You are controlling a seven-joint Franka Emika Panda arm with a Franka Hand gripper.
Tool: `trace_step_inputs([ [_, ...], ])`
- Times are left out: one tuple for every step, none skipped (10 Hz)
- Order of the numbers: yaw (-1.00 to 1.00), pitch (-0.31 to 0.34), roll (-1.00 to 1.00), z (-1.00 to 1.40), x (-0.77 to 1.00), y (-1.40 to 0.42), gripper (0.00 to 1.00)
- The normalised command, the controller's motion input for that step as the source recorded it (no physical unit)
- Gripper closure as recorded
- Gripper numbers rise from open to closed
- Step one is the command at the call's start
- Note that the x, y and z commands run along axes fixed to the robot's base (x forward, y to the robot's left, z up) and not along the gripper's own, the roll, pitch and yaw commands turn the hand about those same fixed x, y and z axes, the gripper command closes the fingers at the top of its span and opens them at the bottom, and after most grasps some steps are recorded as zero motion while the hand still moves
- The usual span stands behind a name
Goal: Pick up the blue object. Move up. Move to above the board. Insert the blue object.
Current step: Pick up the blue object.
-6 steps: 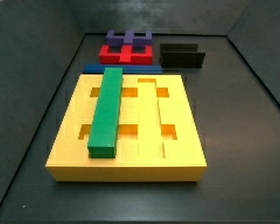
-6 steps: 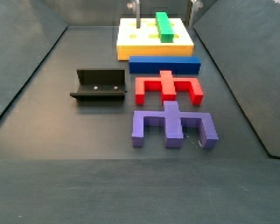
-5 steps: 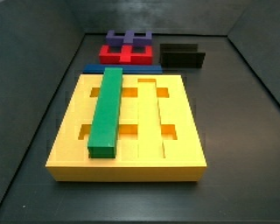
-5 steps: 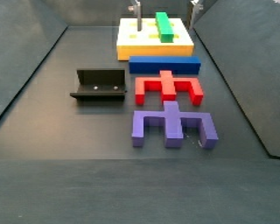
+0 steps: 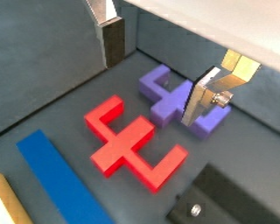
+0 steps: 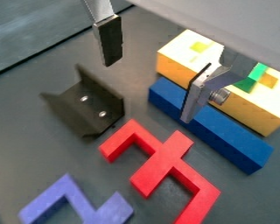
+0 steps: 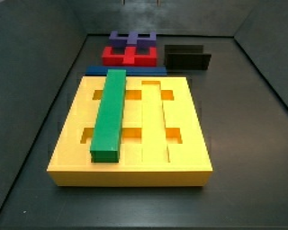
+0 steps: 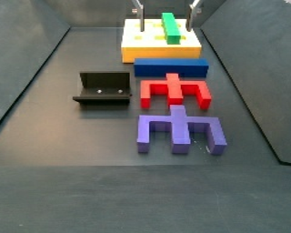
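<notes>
Nothing is done yet — the long medium-blue rectangular bar (image 8: 170, 66) lies just below the grooved yellow board (image 8: 145, 41), untouched, while the tool (image 6: 154, 66) hovers spread and empty.

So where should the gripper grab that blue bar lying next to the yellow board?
Grip the blue object mid-length from above, as its long sides look free: a gap parts one from the board, the other from the red piece. The open gripper hangs above, empty.
</notes>
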Motion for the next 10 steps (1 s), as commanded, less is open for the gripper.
trace_step_inputs([
  [-0.78,-0.309,-0.16,-0.28,-0.04,-0.25,0.00],
  [-0.86,-0.284,-0.15,-0.26,-0.06,-0.19,0.00],
  [-0.87,-0.284,-0.14,-0.27,-0.06,-0.18,0.00],
  [-0.94,-0.221,-0.13,-0.20,0.00,-0.12,0.00],
  [-0.99,-0.124,-0.05,-0.19,0.00,-0.13,0.00],
  [-1.00,-0.116,-0.05,-0.18,0.00,-0.12,0.00],
  [-1.00,-0.051,0.00,-0.26,0.00,-0.15,0.00],
  [-1.00,-0.070,0.00,-0.29,0.00,-0.15,0.00],
  [-1.00,-0.071,0.00,-0.29,0.00,-0.15,0.00],
  [-1.00,-0.070,0.00,-0.28,0.00,-0.15,0.00],
])
